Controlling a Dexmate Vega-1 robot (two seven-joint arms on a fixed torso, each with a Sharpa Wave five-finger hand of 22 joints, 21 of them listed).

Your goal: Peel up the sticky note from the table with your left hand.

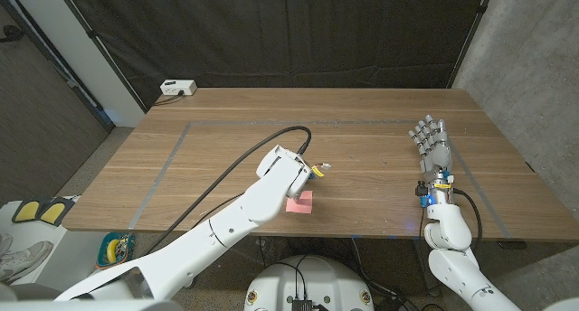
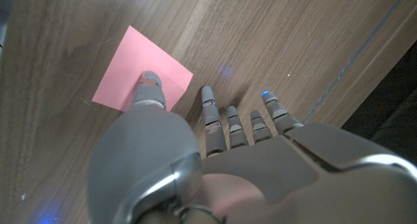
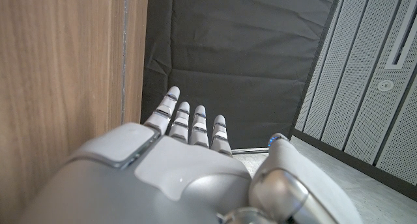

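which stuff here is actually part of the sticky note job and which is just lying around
Part of the job:
- pink sticky note, lying on the table
- left hand, thumb tip over the note, other fingers spread

Just lying about:
- right hand, waiting at the table's right side, holding nothing
- white power strip at the far left edge
- tape lines on the tabletop
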